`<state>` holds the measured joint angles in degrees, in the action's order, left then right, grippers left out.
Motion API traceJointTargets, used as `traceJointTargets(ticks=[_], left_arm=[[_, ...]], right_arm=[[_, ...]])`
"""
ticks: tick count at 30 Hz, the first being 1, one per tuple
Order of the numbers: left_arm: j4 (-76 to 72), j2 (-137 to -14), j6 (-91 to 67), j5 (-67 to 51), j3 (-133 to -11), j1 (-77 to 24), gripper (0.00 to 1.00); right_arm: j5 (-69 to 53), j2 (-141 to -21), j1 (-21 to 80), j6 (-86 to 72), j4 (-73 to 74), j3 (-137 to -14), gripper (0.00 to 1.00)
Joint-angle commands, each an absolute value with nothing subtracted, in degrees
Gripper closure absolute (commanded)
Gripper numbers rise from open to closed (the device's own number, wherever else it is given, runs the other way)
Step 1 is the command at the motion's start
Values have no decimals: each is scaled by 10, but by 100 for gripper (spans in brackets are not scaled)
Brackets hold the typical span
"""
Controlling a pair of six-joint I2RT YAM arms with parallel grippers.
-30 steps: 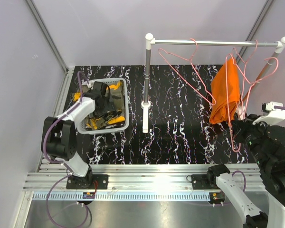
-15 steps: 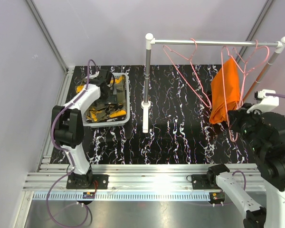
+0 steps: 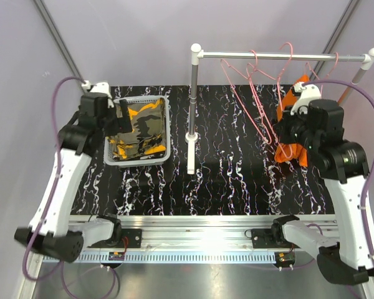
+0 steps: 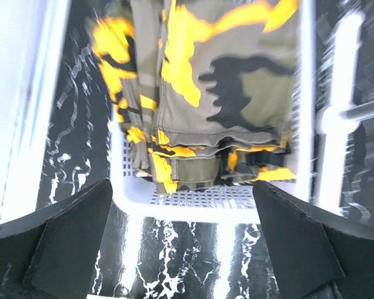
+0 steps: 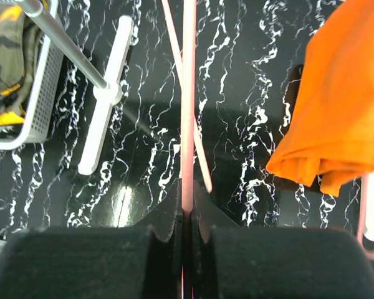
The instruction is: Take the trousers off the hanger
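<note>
The orange trousers (image 3: pixel 290 152) hang from a pink hanger on the rail (image 3: pixel 280 56), partly hidden behind my right arm; they also show in the right wrist view (image 5: pixel 343 106). My right gripper (image 3: pixel 283 129) (image 5: pixel 187 196) is shut on a pink hanger wire (image 5: pixel 188 93), just left of the orange cloth. The camouflage trousers (image 3: pixel 140 128) (image 4: pixel 218 81) lie in the white basket (image 3: pixel 166 134) (image 4: pixel 206 202). My left gripper (image 3: pixel 120 116) (image 4: pixel 184 249) is open and empty, raised above the basket's left side.
Other empty pink hangers (image 3: pixel 252 87) hang on the rail. The rack's left post (image 3: pixel 192 99) and its white foot (image 3: pixel 190 156) (image 5: pixel 106 93) stand mid-table, right of the basket. Grey walls close in on both sides.
My left arm has lifted out of the basket and now hovers over its left side. My right arm has moved left to the hangers, which have swung along the rail.
</note>
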<state>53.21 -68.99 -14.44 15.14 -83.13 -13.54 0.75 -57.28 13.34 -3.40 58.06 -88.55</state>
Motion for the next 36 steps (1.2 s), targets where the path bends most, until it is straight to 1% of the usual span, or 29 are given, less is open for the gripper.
traceJointTargets(ticks=[1, 2, 6, 11, 15, 16, 20, 21, 22, 23, 25, 28, 29, 31, 32, 33, 36], left_arm=[[550, -629, -142, 131, -814, -135, 1], [550, -588, -143, 131, -806, -135, 1], [541, -512, -134, 126, -788, -135, 1], [550, -483, -126, 129, -770, -135, 1], [536, -474, -119, 132, -740, -135, 1], [532, -471, -119, 133, -732, -135, 1], [474, -445, -113, 133, -683, -135, 1], [464, -440, -112, 131, -671, -135, 1], [447, -427, -111, 130, -651, -135, 1], [440, -424, -110, 127, -641, -135, 1], [429, -414, -109, 127, -619, -135, 1], [417, -408, -109, 133, -604, -135, 1], [410, -407, -110, 135, -595, -135, 1], [400, -403, -112, 139, -585, -135, 1], [391, -396, -118, 148, -574, -135, 1], [386, -393, -120, 153, -566, -134, 1], [365, -369, -127, 177, -531, -134, 1]], right_arm=[[-20, -604, 131, -4, 537, -918, 100], [-15, -625, 132, -4, 534, -920, 100], [-4, -664, 132, -4, 524, -918, 100], [-58, -656, 132, -30, 462, -865, 100], [-63, -631, 132, -54, 394, -805, 100], [-67, -626, 132, -54, 367, -794, 99], [-45, -619, 133, -56, 344, -764, 93], [-40, -619, 132, -57, 341, -761, 90], [-27, -618, 132, -57, 339, -759, 78], [-22, -620, 132, -59, 342, -758, 72], [-17, -616, 133, -58, 348, -758, 54], [-4, -602, 133, -57, 359, -758, 45], [-3, -597, 133, -57, 363, -760, 37], [18, -581, 133, -56, 380, -764, 32], [30, -575, 132, -61, 386, -765, 7], [35, -569, 133, -65, 396, -766, 1], [71, -557, 132, -83, 447, -782, 0]])
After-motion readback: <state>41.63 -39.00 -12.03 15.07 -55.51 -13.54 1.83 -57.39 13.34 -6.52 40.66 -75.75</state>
